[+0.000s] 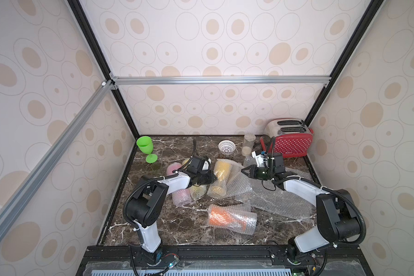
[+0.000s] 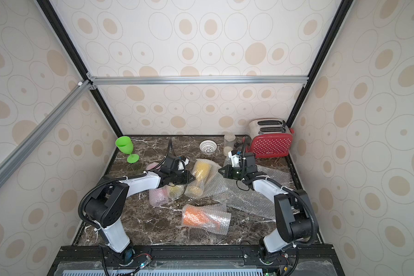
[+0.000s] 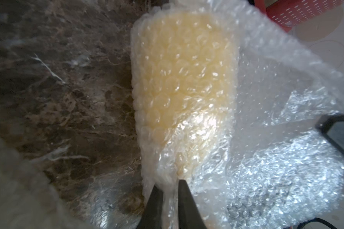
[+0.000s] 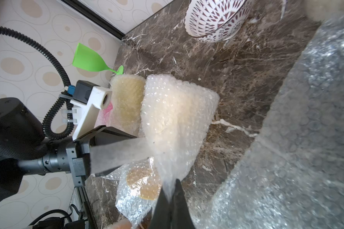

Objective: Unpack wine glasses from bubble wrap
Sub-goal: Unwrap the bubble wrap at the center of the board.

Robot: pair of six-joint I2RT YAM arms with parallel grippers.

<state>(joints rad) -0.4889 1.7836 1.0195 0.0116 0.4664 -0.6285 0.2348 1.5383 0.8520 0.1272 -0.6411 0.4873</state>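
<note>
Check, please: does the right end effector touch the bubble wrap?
Touching. In the right wrist view the right end effector is shut on a thin flap of bubble wrap that comes out between its jaws.

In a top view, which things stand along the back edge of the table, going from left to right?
green glass → white bowl → jar → toaster
</note>
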